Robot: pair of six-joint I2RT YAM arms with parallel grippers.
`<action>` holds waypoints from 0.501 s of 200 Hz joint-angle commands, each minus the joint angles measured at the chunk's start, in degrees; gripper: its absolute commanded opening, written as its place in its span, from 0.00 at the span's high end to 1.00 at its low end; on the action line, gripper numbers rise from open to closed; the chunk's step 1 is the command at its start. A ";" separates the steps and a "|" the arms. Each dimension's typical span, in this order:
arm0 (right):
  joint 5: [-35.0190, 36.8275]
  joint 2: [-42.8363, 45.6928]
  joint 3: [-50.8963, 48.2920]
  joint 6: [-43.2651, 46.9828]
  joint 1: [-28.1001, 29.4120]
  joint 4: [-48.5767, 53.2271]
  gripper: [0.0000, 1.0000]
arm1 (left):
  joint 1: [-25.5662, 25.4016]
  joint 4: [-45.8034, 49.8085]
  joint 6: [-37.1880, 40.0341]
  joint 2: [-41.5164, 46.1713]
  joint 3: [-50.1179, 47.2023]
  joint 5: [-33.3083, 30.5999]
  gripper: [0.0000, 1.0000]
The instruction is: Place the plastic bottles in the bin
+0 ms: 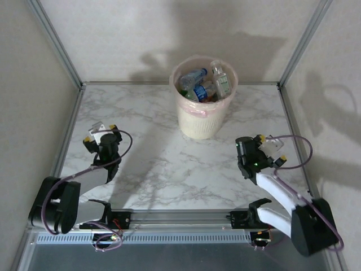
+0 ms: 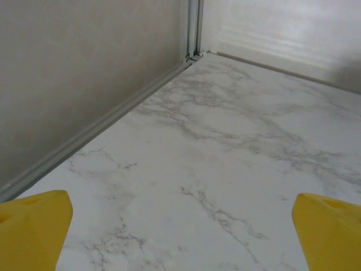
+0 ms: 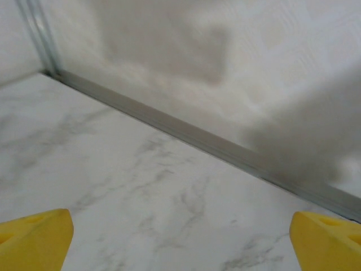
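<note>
Now the bottles we can see sit heaped in the bin, with both claws spread and empty.

Largest first, we see the white marble-patterned table [image 1: 146, 164]. At its far middle, close to the back wall, stands the bin [image 1: 197, 121], round, tapered and pale peach-beige, with a thin pinkish bag folded over its rim. Inside it the plastic bottles [image 1: 194, 76] lie crossed. A clear one with a blue label leans at the left, and a taller clear one with a green label stands nearly upright at the right, its top above the rim. Lower down we think there is an orange-brown label, but it is too small to be sure. The left gripper [image 1: 100, 132] and right gripper [image 1: 272, 148] sit well apart from the bin, their yellow fingertips [image 2: 34, 226] wide apart with bare marble between them.
</note>
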State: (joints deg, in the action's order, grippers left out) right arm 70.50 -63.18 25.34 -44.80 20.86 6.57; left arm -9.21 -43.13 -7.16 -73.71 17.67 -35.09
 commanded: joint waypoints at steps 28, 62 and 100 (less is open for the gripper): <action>2.19 -13.09 -3.49 13.56 -3.55 -30.60 0.01 | 4.04 -17.18 1.77 -5.40 -2.32 8.80 0.01; -32.84 -17.27 -6.28 36.34 -11.88 -57.86 0.01 | 6.81 -9.78 0.23 -9.75 3.89 16.97 0.00; -49.25 -24.19 -9.13 41.40 -16.81 -76.02 0.01 | 6.93 -8.74 1.00 -11.93 6.18 22.49 0.01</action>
State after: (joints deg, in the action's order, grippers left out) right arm 37.45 -83.24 18.20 -11.07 6.33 -49.56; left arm -2.72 -52.82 -6.17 -84.31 22.17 -18.57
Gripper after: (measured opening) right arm 0.987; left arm 0.994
